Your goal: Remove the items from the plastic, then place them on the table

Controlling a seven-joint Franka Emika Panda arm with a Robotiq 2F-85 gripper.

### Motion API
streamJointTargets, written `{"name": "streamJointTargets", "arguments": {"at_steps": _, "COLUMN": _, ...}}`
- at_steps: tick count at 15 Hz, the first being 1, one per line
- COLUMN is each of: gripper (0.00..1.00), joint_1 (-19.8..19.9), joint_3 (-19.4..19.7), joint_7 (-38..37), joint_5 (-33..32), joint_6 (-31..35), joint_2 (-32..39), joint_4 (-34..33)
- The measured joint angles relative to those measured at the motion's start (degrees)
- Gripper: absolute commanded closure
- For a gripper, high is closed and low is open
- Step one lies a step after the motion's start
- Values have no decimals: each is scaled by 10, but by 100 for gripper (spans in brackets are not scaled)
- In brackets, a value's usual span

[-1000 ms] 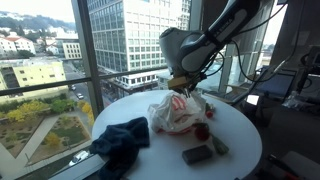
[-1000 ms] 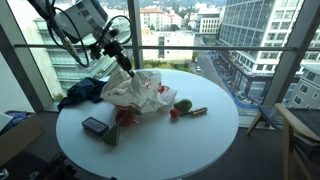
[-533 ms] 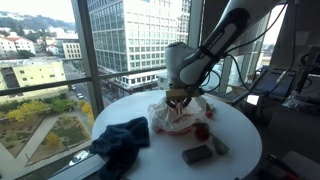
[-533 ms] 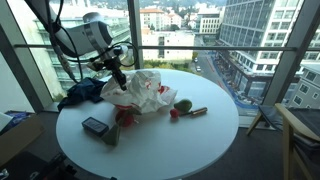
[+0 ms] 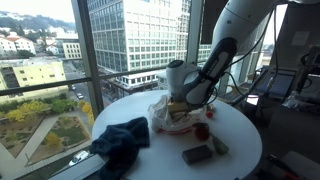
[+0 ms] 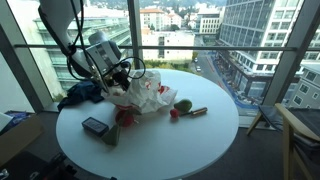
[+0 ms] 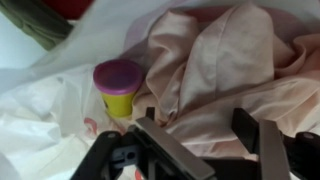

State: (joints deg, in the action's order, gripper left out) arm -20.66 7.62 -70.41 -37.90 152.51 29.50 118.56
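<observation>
Pink cloth (image 7: 235,70) in plastic bag (image 7: 35,120)

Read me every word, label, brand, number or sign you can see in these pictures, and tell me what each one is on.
No text is readable in any view.
The purple-lidded yellow tub: no label shows in the wrist view.
The dark block on the table: any marking is too small to read.
The plastic bag: red shows through, no legible letters.
</observation>
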Motion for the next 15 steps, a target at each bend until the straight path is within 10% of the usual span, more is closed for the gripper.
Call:
{"name": "streamJointTargets", "arguments": {"at_steps": 5, "gripper": 0, "joint_1": -26, "joint_3": 32, "joint_7": -90, "joint_5": -83, "joint_6": 4, "joint_2": 8, "joint_4": -20}}
{"name": "streamJointTargets", "arguments": {"at_steps": 6, "gripper": 25, "joint_1": -26, "joint_3": 32, "joint_7": -104, "joint_5": -93, "joint_6": 4, "joint_2": 12, "joint_4": -22}}
{"name": "streamJointTargets", "arguments": {"at_steps": 15, "gripper": 89, "joint_1": -22, "joint_3": 25, "joint_7": -181, "joint_5": -158, "joint_6": 4, "joint_2": 45, "joint_4": -41}}
